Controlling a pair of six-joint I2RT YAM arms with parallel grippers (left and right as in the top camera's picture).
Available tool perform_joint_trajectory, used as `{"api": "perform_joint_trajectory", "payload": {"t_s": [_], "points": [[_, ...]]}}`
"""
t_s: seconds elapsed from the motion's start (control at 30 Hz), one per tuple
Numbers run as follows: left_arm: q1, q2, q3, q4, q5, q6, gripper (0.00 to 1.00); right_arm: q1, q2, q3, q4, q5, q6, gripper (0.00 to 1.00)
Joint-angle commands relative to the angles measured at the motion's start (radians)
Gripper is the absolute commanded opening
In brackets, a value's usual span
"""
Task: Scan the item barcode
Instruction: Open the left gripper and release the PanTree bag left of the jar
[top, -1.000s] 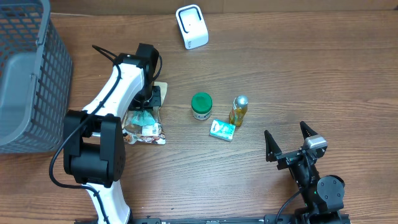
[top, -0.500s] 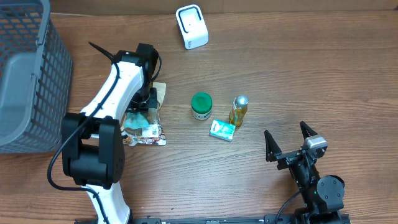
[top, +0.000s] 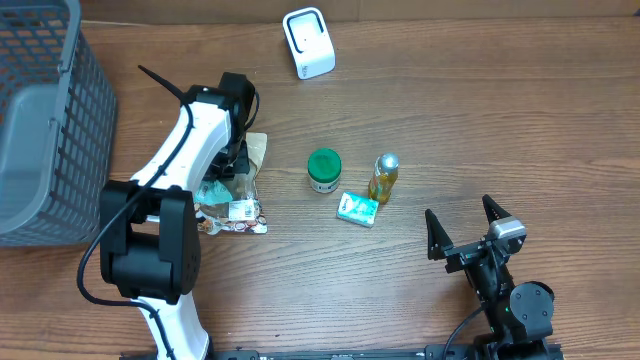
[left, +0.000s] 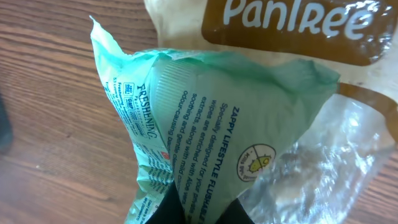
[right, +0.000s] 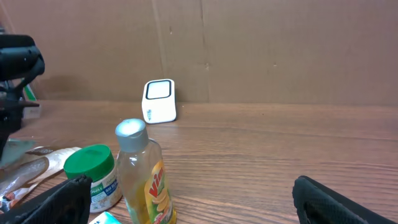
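Left gripper (left: 194, 208) is pinched shut on the green wipes pack (left: 211, 124) at the table's 9 o'clock. Since a second ago the wrist has turned slightly, uncovering more of the snack bag (top: 256, 150). Right gripper (top: 457, 208) stays wide open at 5 o'clock.

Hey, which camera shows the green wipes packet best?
The left wrist view: the wipes packet fills the frame, its print readable. Overhead shows only a green sliver beside the left arm. The right wrist view does not show it clearly.
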Motion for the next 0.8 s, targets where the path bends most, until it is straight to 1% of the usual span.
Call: {"api": "perform_joint_trajectory", "payload": {"t_s": [0.0, 0.1, 0.23, 0.3, 0.47, 0.77], "points": [[-0.011, -0.039, -0.049, 0.051, -0.003, -0.015, 0.04, -0.003, -0.008, -0.011, 0.004, 0.009, -0.004, 1.0], [-0.02, -0.039, -0.075, 0.086, 0.05, -0.011, 0.04, -0.003, -0.008, -0.011, 0.004, 0.009, -0.004, 1.0], [-0.043, -0.04, -0.079, 0.099, 0.159, -0.003, 0.04, -0.003, -0.008, -0.011, 0.004, 0.009, -0.004, 1.0], [-0.057, -0.04, -0.078, 0.101, 0.192, 0.004, 0.04, -0.003, -0.008, -0.011, 0.004, 0.009, -0.004, 1.0], [-0.074, -0.044, -0.067, 0.1, 0.194, 0.004, 0.05, -0.003, -0.008, -0.011, 0.004, 0.009, -0.004, 1.0], [-0.074, -0.093, 0.028, 0.091, 0.208, 0.003, 0.06, -0.003, -0.008, -0.011, 0.004, 0.009, -0.004, 1.0]]}}
